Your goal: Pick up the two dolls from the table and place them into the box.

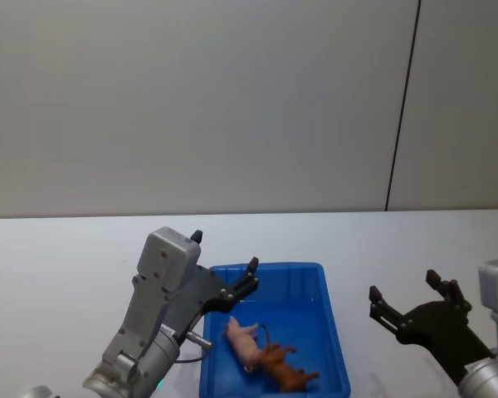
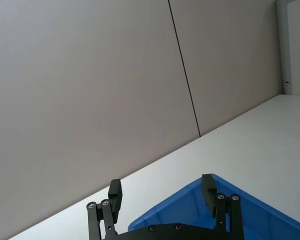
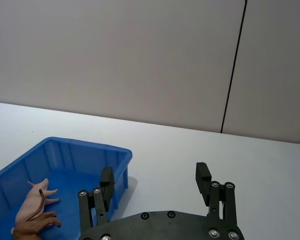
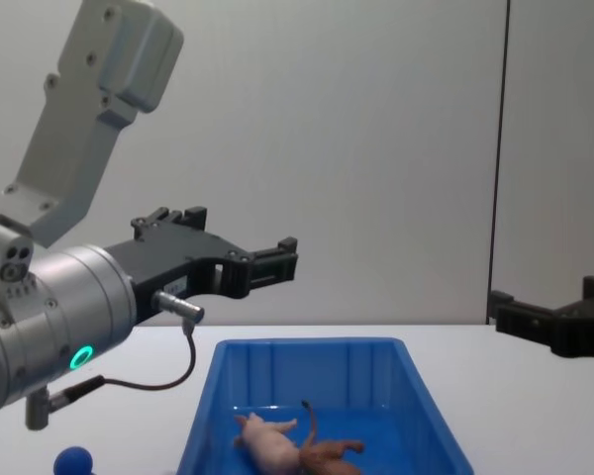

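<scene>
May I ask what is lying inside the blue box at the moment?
Inside the box, the pink pig and the brown lion lie on their sides, touching. The lion overlaps the pig's hind end, so that part is covered.

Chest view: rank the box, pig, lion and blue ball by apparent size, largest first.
1. Box, by far the largest.
2. Pig and lion: they look about alike and lie overlapping, so I leave them unranked.
3. Blue ball, the smallest.
</scene>
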`<state>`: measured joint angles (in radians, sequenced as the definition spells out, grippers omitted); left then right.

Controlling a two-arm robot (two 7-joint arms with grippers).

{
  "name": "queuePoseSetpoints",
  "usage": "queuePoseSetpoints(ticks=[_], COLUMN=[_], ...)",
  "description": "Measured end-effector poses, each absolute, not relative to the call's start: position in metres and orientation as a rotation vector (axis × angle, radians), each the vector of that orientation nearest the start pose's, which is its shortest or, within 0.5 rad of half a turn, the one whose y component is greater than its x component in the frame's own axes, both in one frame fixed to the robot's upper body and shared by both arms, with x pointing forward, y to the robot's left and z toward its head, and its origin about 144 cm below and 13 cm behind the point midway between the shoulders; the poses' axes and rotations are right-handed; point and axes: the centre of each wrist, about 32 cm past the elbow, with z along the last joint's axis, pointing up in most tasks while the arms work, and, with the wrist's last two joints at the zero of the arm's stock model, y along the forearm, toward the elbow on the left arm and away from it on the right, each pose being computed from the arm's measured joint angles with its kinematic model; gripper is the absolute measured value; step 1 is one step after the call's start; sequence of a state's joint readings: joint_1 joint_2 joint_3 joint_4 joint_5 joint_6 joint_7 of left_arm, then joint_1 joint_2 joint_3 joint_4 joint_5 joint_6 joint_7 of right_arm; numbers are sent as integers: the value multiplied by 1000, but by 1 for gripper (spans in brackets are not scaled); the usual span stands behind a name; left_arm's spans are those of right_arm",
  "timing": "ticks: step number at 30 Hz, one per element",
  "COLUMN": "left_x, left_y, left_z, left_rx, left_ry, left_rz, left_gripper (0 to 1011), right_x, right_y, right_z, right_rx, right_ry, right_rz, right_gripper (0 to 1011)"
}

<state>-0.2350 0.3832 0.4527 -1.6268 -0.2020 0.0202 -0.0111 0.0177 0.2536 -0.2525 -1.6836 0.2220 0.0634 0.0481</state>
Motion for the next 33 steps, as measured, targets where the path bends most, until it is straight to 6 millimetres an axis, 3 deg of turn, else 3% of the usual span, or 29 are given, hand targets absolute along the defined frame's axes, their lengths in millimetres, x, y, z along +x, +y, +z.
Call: queuePoseSetpoints(ticks=[14, 33], left_x=[485, 465], left_y=[211, 244], left_z=[1203, 1187], left_rx=[138, 271], left_ry=[-156, 50], left_rz=[1168, 1282], left_gripper=[1001, 1001], right_x=[449, 447], right_y=[-219, -221], right_z=[1171, 1171], right_rx=[-20, -20], right_ry=[-22, -22], right_rz=[-1283, -1295], right_gripper=[1001, 1001])
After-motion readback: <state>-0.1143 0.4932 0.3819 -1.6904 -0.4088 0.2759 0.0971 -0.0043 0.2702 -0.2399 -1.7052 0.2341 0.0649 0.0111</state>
